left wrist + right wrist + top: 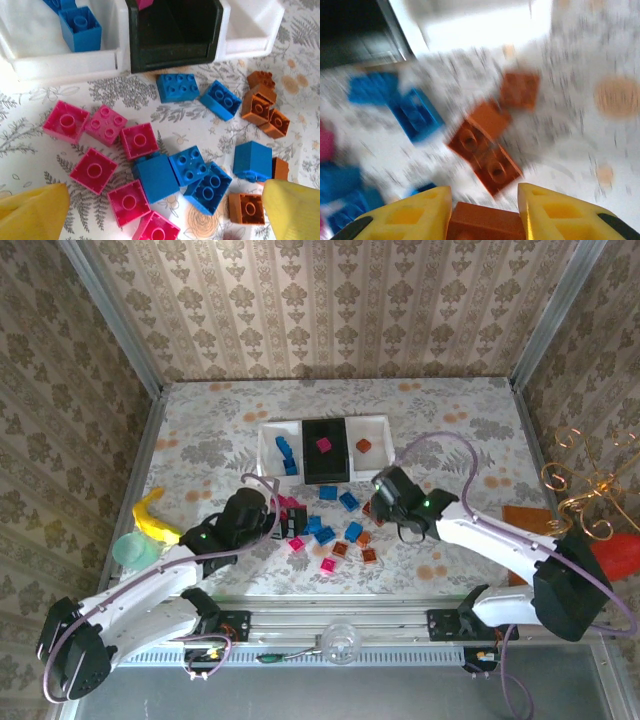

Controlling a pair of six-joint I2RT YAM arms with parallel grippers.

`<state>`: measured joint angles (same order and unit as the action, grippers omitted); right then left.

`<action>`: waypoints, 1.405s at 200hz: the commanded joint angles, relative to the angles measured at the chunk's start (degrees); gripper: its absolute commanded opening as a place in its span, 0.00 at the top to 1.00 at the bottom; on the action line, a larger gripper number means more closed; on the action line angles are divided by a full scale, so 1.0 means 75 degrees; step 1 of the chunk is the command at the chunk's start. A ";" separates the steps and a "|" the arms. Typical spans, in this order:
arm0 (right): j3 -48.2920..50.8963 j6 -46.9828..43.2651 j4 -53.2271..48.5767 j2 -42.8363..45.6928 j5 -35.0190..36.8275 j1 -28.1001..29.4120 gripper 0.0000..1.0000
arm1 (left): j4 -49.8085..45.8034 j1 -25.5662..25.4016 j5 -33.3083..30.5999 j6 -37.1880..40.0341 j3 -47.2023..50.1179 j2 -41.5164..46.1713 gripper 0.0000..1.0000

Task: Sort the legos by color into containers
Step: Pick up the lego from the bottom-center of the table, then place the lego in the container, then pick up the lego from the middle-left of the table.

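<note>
Gripping orange-brown brick point(480, 220) on opposite flat sides: right hand point(484, 200) closed on it, just before containers point(268, 440). Other legos point(330, 535) scattered before containers, crowded; probably light, rigid, slick. Left hand point(165, 210) wide open over pink and blue ones. Tabletop point(450, 410) flat, floral; walls point(330, 300) close behind containers.

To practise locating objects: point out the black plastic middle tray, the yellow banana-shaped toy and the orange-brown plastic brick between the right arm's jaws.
black plastic middle tray point(175, 52), left wrist view, inner front wall.
yellow banana-shaped toy point(150, 518), top external view, middle of its curve.
orange-brown plastic brick point(482, 220), right wrist view, top face.
</note>
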<state>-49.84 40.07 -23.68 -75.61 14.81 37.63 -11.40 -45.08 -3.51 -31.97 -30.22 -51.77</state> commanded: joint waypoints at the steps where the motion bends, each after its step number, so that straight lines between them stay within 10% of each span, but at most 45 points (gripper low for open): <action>1: -0.1008 -0.0720 0.0551 -0.0999 0.0343 -0.0436 0.61 | -0.0339 -0.0154 -0.0112 -0.0049 0.0094 -0.0030 0.00; 71: -0.4416 -0.0925 0.0313 -0.4843 0.0091 -0.1682 0.60 | -0.1035 -0.0199 -0.0461 -0.0319 0.0302 0.0400 0.01; 97: -0.5117 -0.1018 0.0161 -0.5394 -0.0277 -0.1748 0.41 | -0.1109 0.0246 -0.0095 -0.0402 0.0410 0.0710 0.02; 191: -0.2739 -0.0867 0.1153 -0.2927 -0.0546 -0.0948 0.32 | 0.0376 0.0720 0.1367 -0.0191 0.0569 -0.1347 0.22; 281: -0.1341 -0.0681 0.1417 -0.1711 -0.0463 -0.0775 0.32 | 0.0255 -0.0405 0.0340 -0.0159 0.0354 -0.2560 0.24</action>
<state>-60.69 33.85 -14.61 -91.09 10.48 31.90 -9.76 -47.29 1.28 -33.67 -26.33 -69.32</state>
